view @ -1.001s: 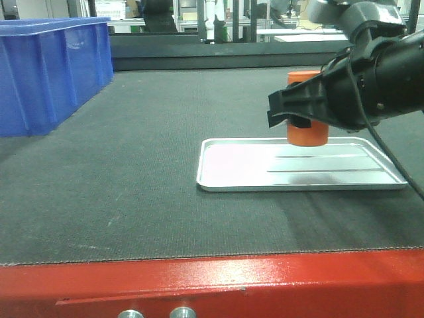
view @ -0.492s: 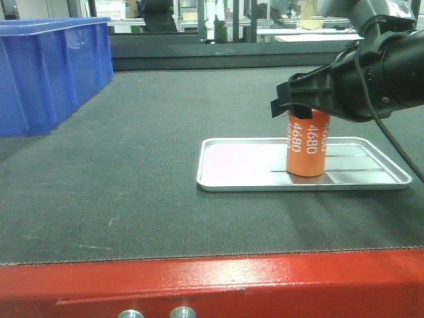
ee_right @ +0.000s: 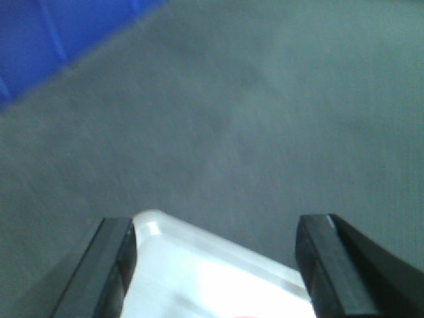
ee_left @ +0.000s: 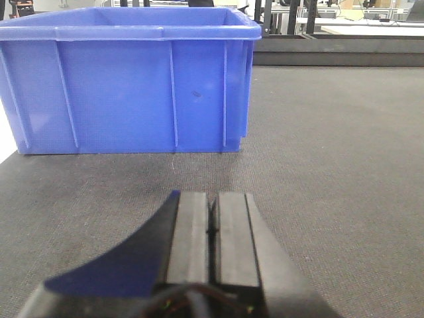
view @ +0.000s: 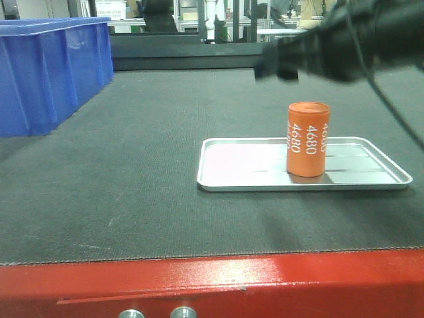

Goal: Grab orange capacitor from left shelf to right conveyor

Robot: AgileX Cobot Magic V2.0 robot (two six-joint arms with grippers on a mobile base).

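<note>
At the bottom centre of the frame the left gripper [ee_left: 211, 228] points away from the camera, its two grey fingers [ee_left: 189, 232] pressed flat together with only a thin seam between them. It sits low over the dark grey textured belt [ee_left: 331, 165], which fills the middle and right of the frame. A blue plastic crate [ee_left: 132, 79] stands on the belt across the upper left. Blurred frames show along the top right.
</note>
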